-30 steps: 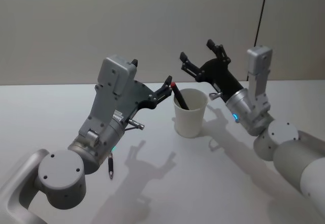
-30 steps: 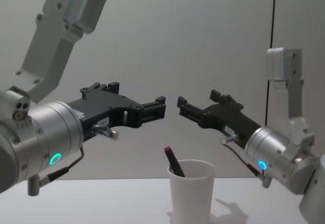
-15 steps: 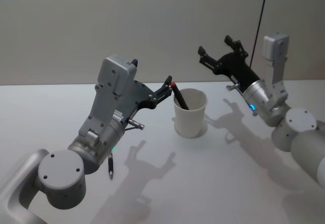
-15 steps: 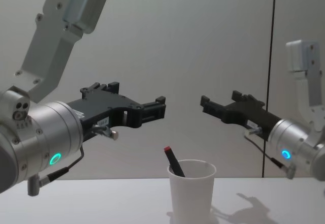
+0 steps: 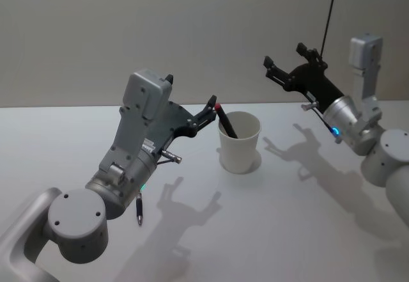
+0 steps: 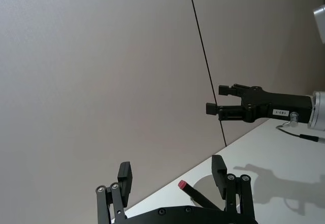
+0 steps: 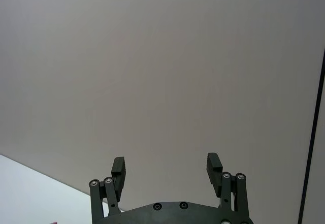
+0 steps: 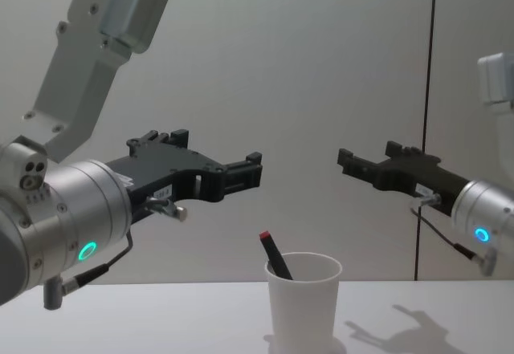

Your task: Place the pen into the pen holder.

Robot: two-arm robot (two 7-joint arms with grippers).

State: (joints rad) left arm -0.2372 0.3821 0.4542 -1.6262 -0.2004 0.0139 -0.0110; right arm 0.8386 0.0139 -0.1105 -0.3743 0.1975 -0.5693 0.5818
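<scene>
**Pen in holder, both claws empty**

White table. Left gripper: raised just left of the cup, above rim height, fingers spread, nothing between them. Right gripper: held high, well apart to the right, fingers likewise spread and empty. Pen holder: white paper cup, upright, mid-table. Pen: black, red cap, inside the holder, leaning left, cap above the rim.

We see a plain white table stretching from the near edge to the far wall. One thing stands directly on it: the white paper pen holder, upright, a little right of the middle, toward the far side. Shadows lie on the surface around it.
</scene>
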